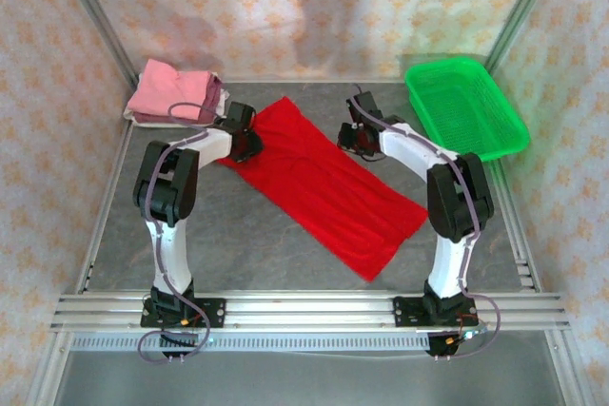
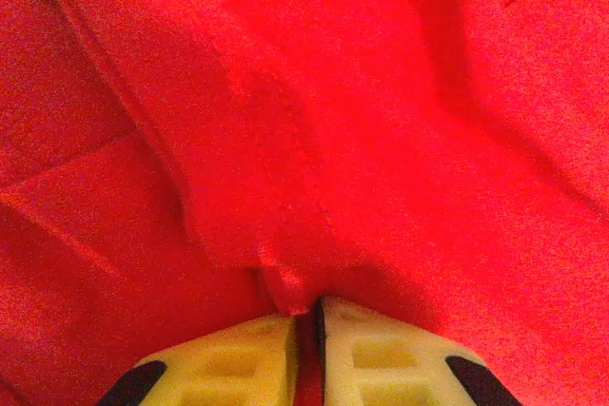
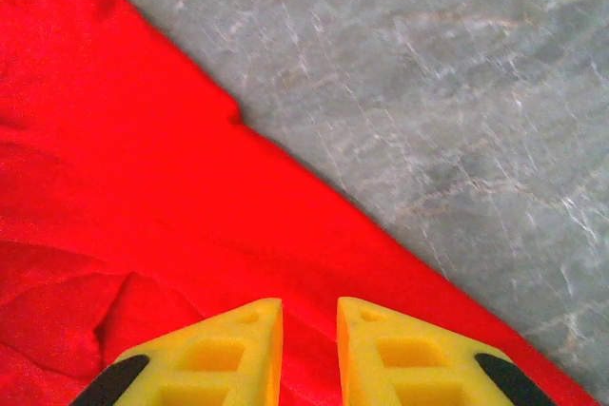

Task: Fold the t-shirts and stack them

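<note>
On the desk (image 1: 247,244), red t-shirt (image 1: 324,187) lies as a long strip, judged limp, light cloth, best gripped at hems; left end effector (image 2: 306,330) nearly shut on a fold, right end effector (image 3: 309,330) slightly parted over its edge.

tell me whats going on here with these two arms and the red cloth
Both arms are working on a red shirt lying as a long strip across the table. The left claw is nearly shut on a fold at its far end. The right claw sits open over its right edge. Folded shirts are stacked in the far left corner; a green basket stands far right.
</note>
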`<state>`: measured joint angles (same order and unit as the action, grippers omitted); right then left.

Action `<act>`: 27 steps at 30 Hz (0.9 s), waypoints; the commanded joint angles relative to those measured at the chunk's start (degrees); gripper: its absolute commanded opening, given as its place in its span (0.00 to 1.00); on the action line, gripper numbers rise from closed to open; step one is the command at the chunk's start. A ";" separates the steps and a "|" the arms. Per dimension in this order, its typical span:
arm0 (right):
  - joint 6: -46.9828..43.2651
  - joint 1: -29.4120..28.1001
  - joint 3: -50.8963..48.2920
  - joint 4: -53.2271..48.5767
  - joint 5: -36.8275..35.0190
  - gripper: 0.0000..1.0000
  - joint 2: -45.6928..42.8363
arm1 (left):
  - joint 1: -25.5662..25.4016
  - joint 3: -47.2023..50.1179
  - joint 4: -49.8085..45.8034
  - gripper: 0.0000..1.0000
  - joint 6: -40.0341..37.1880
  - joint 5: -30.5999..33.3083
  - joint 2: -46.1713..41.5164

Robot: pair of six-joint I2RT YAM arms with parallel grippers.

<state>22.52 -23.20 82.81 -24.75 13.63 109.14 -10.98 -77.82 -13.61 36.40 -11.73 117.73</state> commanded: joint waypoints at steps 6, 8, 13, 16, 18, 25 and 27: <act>-1.48 0.17 0.47 0.32 -0.88 0.24 -0.89 | -0.68 3.58 3.92 0.15 2.64 -1.81 -1.73; -1.55 0.17 0.14 0.14 -0.92 0.24 -0.74 | -0.86 3.97 3.72 0.16 2.61 -1.81 -2.81; -1.61 0.15 -0.66 0.29 -1.00 0.24 -1.19 | -1.84 3.89 2.20 0.22 2.20 -2.42 -5.57; -1.61 0.14 -0.57 0.32 -1.14 0.24 -1.13 | -2.78 3.66 1.91 0.23 2.40 -3.27 -5.44; -1.60 0.17 -0.44 0.32 -0.97 0.24 -1.00 | -3.08 4.15 2.44 0.22 2.68 -3.49 -4.98; -1.65 0.17 -0.36 0.10 -0.85 0.25 -1.17 | -3.26 5.66 3.64 0.09 3.73 -3.83 -3.75; -1.69 0.17 -0.41 -0.03 -1.06 0.26 -1.25 | -3.42 6.89 4.44 0.04 4.03 -3.55 -5.04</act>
<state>21.76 -23.20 82.65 -24.38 13.74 109.23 -14.26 -72.95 -9.47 39.59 -15.09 114.34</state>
